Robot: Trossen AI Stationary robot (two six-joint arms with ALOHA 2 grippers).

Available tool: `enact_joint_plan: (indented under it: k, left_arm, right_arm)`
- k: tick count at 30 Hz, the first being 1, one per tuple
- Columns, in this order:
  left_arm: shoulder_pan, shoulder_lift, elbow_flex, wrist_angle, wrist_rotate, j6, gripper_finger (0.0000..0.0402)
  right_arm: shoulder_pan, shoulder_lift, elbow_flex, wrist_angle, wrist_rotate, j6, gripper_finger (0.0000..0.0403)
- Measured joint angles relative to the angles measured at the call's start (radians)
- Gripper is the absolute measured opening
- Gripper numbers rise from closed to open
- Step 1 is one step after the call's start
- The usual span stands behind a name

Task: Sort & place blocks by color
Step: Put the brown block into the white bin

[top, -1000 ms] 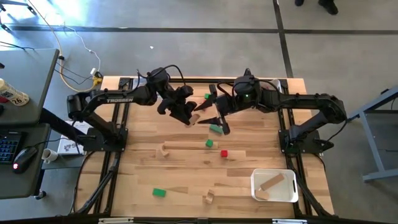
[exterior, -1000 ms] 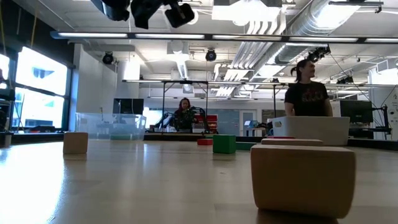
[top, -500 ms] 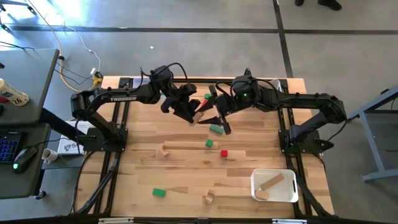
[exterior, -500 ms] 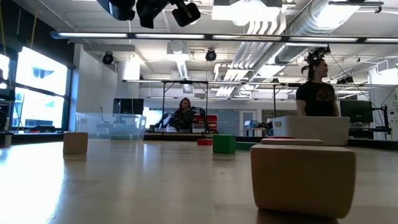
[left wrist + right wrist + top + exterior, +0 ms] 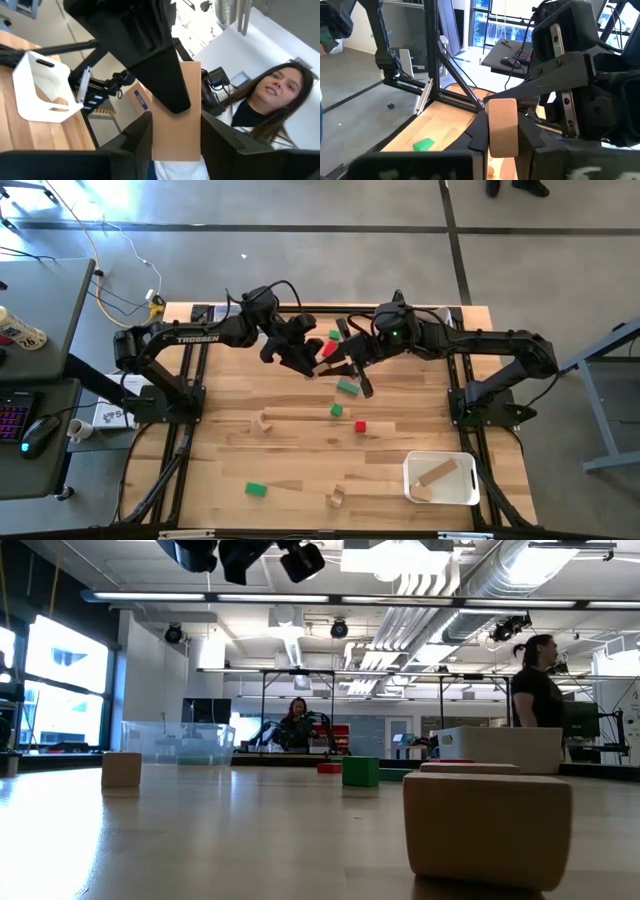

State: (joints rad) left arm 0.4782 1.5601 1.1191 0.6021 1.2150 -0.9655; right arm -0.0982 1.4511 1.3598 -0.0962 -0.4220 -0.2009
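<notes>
Blocks [image 5: 346, 387] mostly unsorted — both pincers meet on one plain bar [image 5: 502, 127].
Left pincer [image 5: 172, 131] and right pincer [image 5: 502, 145] each clamp it, far from the bin [image 5: 470, 495] — which holds only plain pieces.

Pale striped wooden table top [image 5: 300, 450] in a black frame, carrying two black robot arms; white rectangular plastic bin [image 5: 440, 478] at 5 o'clock, holding plain light-wood bars. Small green wooden blocks [image 5: 256, 490] at 7 o'clock, at centre and at 12 o'clock; one small red wooden cube [image 5: 360, 426] right of centre. Tan rectangular wooden block [image 5: 175, 120] between dark fingers.
</notes>
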Motion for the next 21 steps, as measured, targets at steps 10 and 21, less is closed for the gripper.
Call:
enact_joint_plan:
  k: [10,21]
  left_arm:
    - [0.002,0.002,-0.002,-0.042,-0.074,0.134,0.0139]
    - [0.000,0.001,-0.001,-0.334,-0.213,0.398,0.0140]
  right_arm:
    - [-0.007,-0.002,0.004,-0.112,0.064,0.073,0.0032]
    - [-0.008,0.004,0.000,-0.265,0.104,0.188,0.0032]
